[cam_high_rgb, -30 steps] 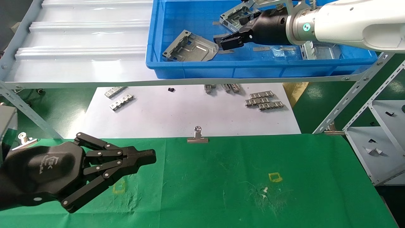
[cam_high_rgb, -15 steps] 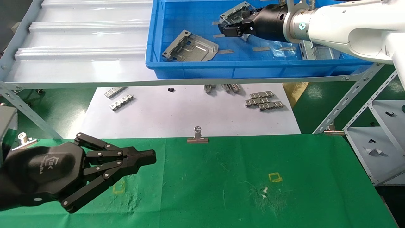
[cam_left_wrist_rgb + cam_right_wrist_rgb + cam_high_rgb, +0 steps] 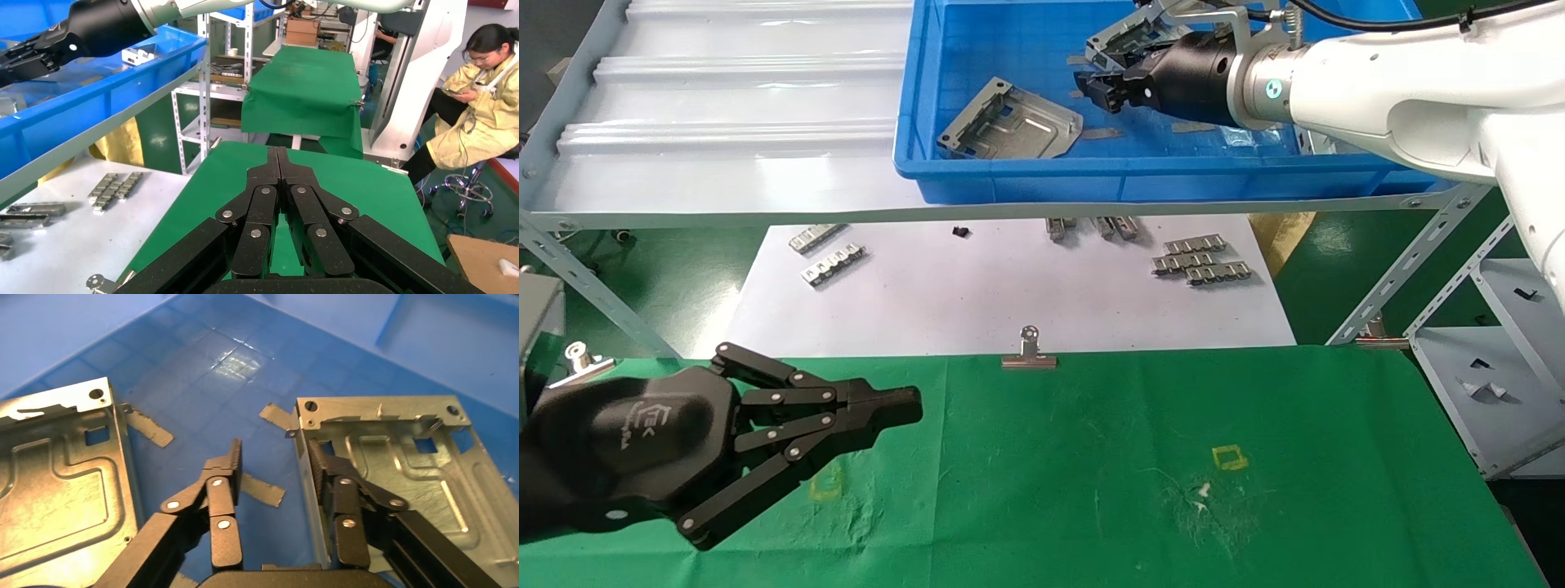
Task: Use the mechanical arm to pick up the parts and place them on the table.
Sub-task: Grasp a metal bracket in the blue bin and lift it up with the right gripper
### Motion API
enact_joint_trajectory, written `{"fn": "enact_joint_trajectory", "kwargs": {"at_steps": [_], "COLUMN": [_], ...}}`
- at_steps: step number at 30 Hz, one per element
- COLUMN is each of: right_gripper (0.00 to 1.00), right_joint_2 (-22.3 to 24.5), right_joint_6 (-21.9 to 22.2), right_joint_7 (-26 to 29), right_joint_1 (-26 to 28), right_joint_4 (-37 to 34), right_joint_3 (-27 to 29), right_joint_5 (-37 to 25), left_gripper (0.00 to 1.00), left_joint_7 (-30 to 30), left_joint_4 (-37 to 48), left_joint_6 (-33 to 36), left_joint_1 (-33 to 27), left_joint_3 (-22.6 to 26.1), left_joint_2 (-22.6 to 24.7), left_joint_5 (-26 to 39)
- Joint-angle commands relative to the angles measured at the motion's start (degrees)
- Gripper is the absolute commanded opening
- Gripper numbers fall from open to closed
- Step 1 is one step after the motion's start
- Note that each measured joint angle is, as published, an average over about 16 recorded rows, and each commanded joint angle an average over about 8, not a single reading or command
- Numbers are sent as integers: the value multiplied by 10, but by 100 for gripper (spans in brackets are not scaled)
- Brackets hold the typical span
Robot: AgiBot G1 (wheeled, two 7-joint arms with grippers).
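The parts are grey galvanized sheet-metal brackets, each a flat embossed plate with folded, cut-out side walls. Three show in the blue plastic bin [image 3: 1009, 184] on the ribbed white shelf [image 3: 723, 106]: one lying tilted near the bin's front-left [image 3: 1009, 122], one at the back [image 3: 1120, 37] under the right end effector [image 3: 1101, 84], and one partly hidden behind the white arm [image 3: 1344, 135]. Short strips [image 3: 260, 489] of grey tape are stuck to the bin's gridded floor.

The right end effector, black with linked fingers [image 3: 223, 496], is spread; one finger sits inside the side wall of the back bracket [image 3: 392, 453], the other outside it over the blue floor, straddling that wall without closing on it.

The left end effector [image 3: 903, 406] hangs over the table [image 3: 1132, 425], its fingers pressed together. The table's green cloth is wrinkled, with two yellow square outlines [image 3: 1228, 457]. A silver binder clip [image 3: 1029, 353] grips its far edge. Beyond it, a white paper sheet [image 3: 977, 294] carries several small toothed metal strips [image 3: 1201, 260].
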Motion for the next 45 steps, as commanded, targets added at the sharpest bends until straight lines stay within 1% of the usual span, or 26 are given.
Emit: {"fn": "enact_joint_trajectory", "kwargs": {"at_steps": [1, 8, 12, 16, 20, 24, 27, 29, 32, 36, 40, 43, 45], "right_gripper": [0, 0, 0, 0, 0, 0, 0, 0, 0, 0, 0, 0, 0], "right_joint_2": [0, 1, 3, 7, 14, 26, 41, 53, 74, 108, 149, 187, 215], "right_joint_6": [4, 23, 26, 19, -2, -39, -80, -116, -181, -264, -343, -401, -434], "right_joint_7": [2, 0, -8, -23, -48, -85, -117, -136, -161, -182, -201, -204, -195], "right_joint_1": [-2, -4, -4, -2, 5, 18, 31, 41, 58, 75, 76, 66, 53], "right_joint_4": [6, 14, 14, 11, 9, 9, 13, 18, 28, 50, 99, 159, 209], "right_joint_3": [-7, -27, -33, -31, -22, -11, -3, 1, 3, 0, 2, 3, 3], "right_joint_5": [1, 7, 15, 32, 54, 74, 87, 95, 103, 105, 117, 127, 135], "left_gripper": [0, 0, 1, 50, 100, 100, 100, 100, 100, 100, 100, 100, 100], "left_joint_7": [0, 0, 0, 0, 0, 0, 0, 0, 0, 0, 0, 0, 0], "left_joint_4": [0, 0, 0, 0, 0, 0, 0, 0, 0, 0, 0, 0, 0], "left_joint_6": [0, 0, 0, 0, 0, 0, 0, 0, 0, 0, 0, 0, 0], "left_joint_1": [0, 0, 0, 0, 0, 0, 0, 0, 0, 0, 0, 0, 0], "left_joint_3": [0, 0, 0, 0, 0, 0, 0, 0, 0, 0, 0, 0, 0], "left_joint_2": [0, 0, 0, 0, 0, 0, 0, 0, 0, 0, 0, 0, 0], "left_joint_5": [0, 0, 0, 0, 0, 0, 0, 0, 0, 0, 0, 0, 0]}}
